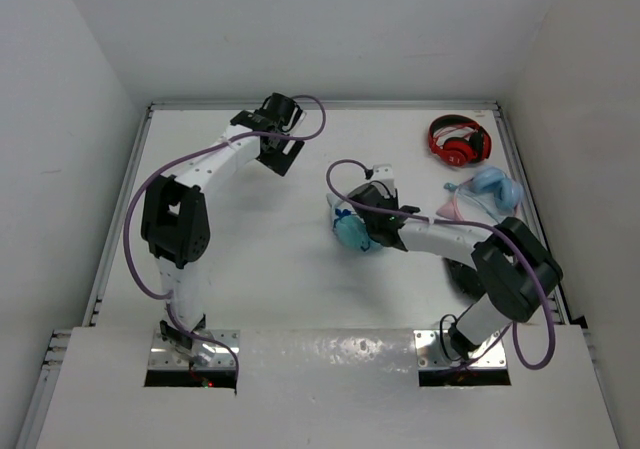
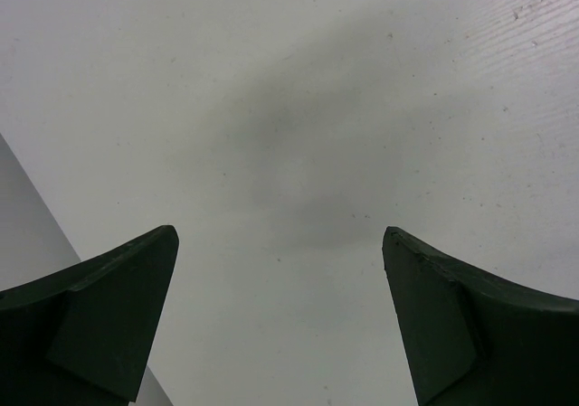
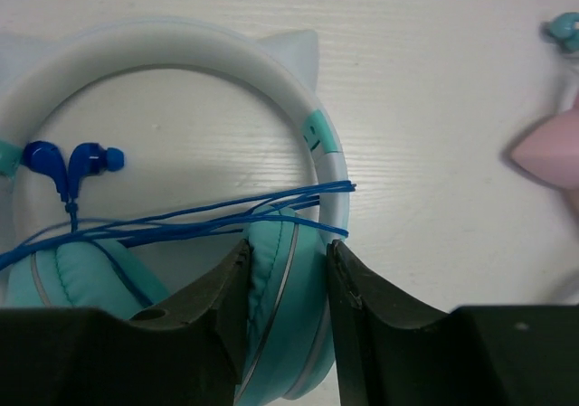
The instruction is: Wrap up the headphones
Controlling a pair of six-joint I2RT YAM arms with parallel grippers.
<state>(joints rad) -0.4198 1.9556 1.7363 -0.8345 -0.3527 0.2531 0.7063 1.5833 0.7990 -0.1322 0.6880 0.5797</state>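
The teal headphones [image 1: 351, 233] lie mid-table, just right of center. In the right wrist view their pale headband [image 3: 181, 44] with small ear-like points arches over the table. A thin blue cable [image 3: 208, 214] runs in several strands across the band, ending in two blue earbuds [image 3: 68, 157]. My right gripper [image 3: 288, 248] is shut on one turquoise ear cup [image 3: 282, 306], its fingers pressing both sides and denting the cushion. The other ear cup [image 3: 72, 275] is partly hidden. My left gripper [image 1: 284, 156] hangs open over bare table at the back, with nothing between its fingers [image 2: 118, 306].
Red headphones [image 1: 459, 139] lie at the back right corner. Paler sky-blue headphones with pink trim [image 1: 493, 189] sit just in front of them, and their pink part [image 3: 547, 148] shows at the right edge of the right wrist view. White walls border the table.
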